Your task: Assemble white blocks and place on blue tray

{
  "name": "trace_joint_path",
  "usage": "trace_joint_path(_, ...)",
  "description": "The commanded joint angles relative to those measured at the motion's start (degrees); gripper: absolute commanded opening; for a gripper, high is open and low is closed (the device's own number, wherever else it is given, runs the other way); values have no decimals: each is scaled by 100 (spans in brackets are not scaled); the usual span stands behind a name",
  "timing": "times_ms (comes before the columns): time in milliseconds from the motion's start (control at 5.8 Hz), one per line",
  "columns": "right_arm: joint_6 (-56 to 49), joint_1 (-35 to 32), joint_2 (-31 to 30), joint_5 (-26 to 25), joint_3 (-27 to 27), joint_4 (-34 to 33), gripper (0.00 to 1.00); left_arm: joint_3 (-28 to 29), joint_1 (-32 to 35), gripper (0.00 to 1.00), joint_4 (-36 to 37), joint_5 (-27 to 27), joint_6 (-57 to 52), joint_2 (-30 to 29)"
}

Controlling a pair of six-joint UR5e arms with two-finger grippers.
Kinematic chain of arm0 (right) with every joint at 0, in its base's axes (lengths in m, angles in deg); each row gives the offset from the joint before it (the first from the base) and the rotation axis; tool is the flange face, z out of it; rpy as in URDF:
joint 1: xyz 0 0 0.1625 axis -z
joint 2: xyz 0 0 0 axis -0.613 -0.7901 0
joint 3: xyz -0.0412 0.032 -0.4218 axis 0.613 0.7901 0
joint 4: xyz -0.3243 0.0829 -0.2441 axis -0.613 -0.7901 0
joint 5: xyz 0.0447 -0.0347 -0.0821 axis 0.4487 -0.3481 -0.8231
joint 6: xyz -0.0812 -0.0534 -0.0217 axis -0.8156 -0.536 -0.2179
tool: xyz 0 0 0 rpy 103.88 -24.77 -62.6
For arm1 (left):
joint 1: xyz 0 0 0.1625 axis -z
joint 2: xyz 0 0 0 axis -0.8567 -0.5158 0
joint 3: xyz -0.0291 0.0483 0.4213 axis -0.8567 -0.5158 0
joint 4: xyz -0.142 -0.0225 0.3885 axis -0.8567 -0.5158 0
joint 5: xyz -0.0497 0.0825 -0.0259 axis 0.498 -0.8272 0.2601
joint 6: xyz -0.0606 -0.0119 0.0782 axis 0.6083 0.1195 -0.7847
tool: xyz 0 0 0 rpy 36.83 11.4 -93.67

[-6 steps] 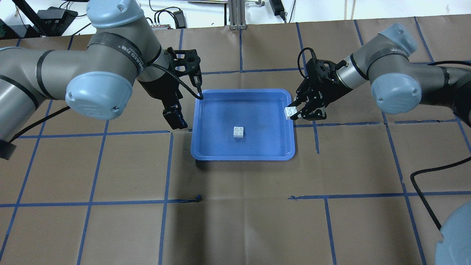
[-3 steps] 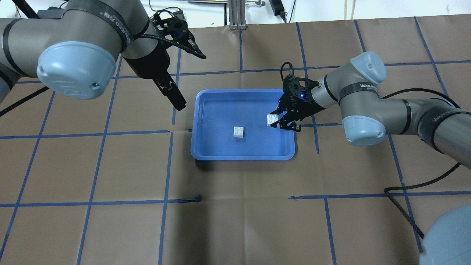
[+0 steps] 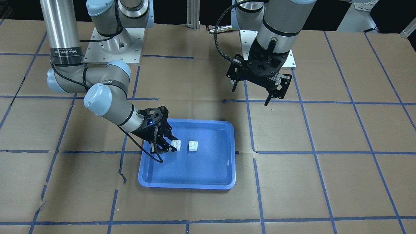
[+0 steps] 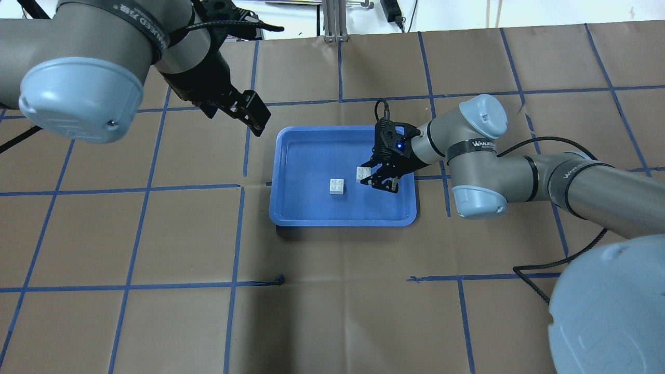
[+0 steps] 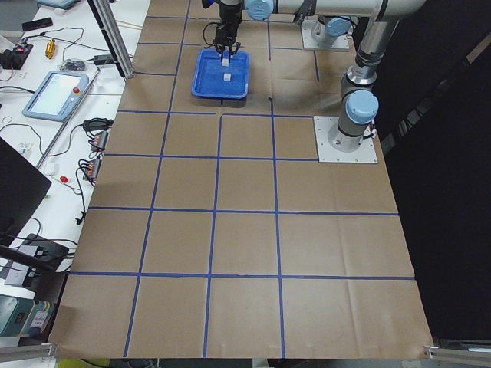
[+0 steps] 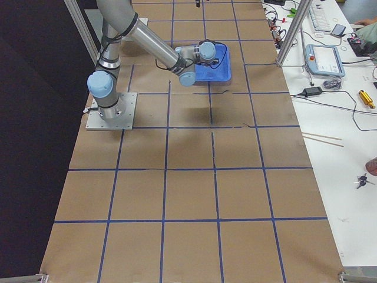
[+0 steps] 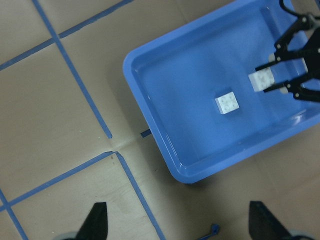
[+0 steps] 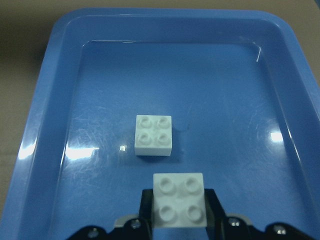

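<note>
On the table [image 4: 332, 322], which is covered with brown paper and crossed by blue tape lines, lies a large shallow blue plastic tray [image 4: 291, 156] with rounded corners and a raised rim. About in the middle of its floor rests one small white square plastic brick [image 4: 337, 186] with four round studs facing up. Nothing touches this resting brick.

The right gripper [image 4: 370, 175] is inside the outline of the tray, reaching in from the tray's right side. Its two black fingers [image 8: 146, 207] are pressed against opposite sides of a second small white square plastic brick [image 4: 363, 174], also with its studs upward, so it is pinching this held brick. The held brick is just beside the resting brick, on the side of the right arm, and a narrow strip of blue floor shows between them. They are not stacked and they do not touch. Whether the held brick touches the tray floor, I cannot tell.

The left gripper [image 7: 180, 225] hangs raised over the brown paper, outside the tray, near the tray's far left corner as seen from behind the robot. Its fingers [image 7: 97, 222] are spread well apart and hold nothing. Its wrist camera looks down on most of the tray, both bricks and the right gripper's fingers.
</note>
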Motion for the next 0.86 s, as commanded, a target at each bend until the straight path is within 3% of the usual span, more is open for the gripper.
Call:
trace_joint_path(0,64,-62,151,4,-1,-111,12,-1,-15,99,-28,-177,445,81)
trace_joint_path(690,581,-212,178,-4,-88,-409,11,-18,-24,99,-81,-483,1430,151)
